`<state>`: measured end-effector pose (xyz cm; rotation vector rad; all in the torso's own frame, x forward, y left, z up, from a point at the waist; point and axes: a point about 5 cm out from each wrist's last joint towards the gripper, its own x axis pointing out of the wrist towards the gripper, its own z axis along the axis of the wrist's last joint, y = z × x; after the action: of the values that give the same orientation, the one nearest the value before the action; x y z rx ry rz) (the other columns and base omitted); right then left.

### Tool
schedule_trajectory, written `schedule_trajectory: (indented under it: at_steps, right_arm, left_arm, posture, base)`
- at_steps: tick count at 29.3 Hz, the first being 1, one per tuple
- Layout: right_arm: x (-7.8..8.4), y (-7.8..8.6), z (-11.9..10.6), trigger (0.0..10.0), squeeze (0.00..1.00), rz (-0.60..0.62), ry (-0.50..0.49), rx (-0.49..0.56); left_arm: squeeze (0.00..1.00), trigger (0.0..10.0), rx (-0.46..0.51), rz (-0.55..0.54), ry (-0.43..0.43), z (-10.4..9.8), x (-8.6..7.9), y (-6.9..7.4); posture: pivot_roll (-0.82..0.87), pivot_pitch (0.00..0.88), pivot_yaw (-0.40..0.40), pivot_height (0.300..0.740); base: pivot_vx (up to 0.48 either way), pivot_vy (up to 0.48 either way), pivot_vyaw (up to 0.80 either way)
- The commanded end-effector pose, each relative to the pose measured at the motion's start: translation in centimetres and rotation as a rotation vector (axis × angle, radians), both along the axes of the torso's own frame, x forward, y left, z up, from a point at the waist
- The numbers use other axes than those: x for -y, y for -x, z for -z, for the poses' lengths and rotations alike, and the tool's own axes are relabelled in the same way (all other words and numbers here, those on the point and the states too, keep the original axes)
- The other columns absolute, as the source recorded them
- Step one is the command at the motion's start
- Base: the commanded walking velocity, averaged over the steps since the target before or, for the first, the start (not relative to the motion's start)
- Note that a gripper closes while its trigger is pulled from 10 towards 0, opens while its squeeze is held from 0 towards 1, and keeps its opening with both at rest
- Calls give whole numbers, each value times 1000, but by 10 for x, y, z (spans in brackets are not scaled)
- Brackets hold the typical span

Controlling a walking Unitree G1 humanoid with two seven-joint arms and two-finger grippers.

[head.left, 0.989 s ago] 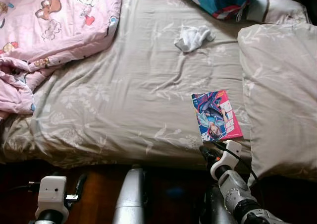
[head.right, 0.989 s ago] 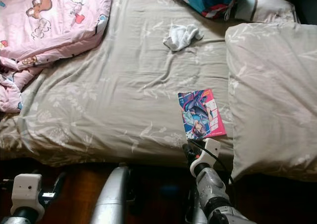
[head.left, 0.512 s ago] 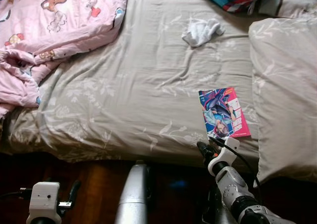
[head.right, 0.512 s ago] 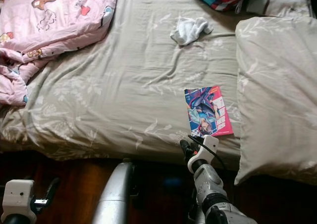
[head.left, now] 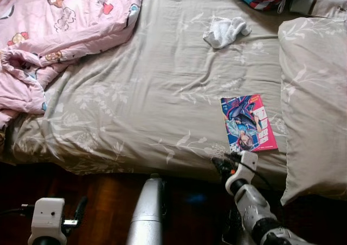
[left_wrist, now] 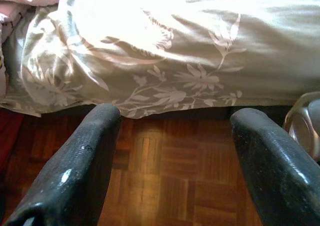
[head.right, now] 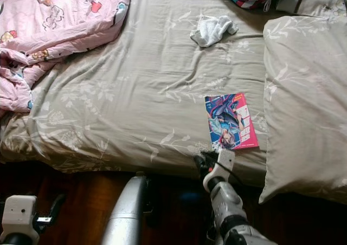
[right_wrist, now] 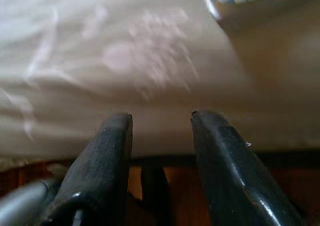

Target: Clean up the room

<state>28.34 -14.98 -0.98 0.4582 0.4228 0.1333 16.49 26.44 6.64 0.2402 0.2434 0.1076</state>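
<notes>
The right gripper (head.left: 219,163), fingers parted with nothing between, sits at the bed (head.left: 152,104) edge, 7 o'clock of the book (head.left: 248,123), probably to grasp it; the open left gripper (left_wrist: 175,156) hangs idle.

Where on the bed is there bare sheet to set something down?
Widest free patch: the beige floral sheet between the pink cartoon quilt, the white cloth and the colourful comic book. Crowded: the strip between book and beige pillow.
</notes>
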Motion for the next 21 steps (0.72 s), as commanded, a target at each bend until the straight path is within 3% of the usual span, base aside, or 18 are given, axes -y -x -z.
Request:
schedule_trajectory:
  at_steps: [1, 7, 11, 17, 21]
  right_arm:
    - [-1, 14, 10, 10000, 0, -10, 3, -9]
    - [10, 16, 6, 10000, 0, 80, 61, 61]
    - [7, 10, 0, 10000, 0, 79, 44, 96]
    - [3, -1, -6, 10000, 0, 79, 52, 85]
    - [8, -5, -8, 10000, 0, 141, 60, 63]
  left_arm:
    - [0, 10000, -61, -28, -1, 11, -5, 9]
    - [0, 10000, -57, -17, 3, 11, -4, 4]
    - [0, 10000, -55, -13, 0, 10, -5, 3]
    - [0, 10000, -55, -13, -3, 11, -7, 2]
    - [0, 10000, -55, -18, -5, 10, -9, 4]
  posture:
    - [325, 423, 112, 645]
    - [319, 411, 115, 645]
    - [321, 405, 121, 645]
    - [328, 403, 121, 645]
    - [335, 405, 119, 645]
  base:
    - [0, 0, 0]
    - [0, 0, 0]
    - [0, 0, 0]
    - [0, 0, 0]
    - [0, 0, 0]
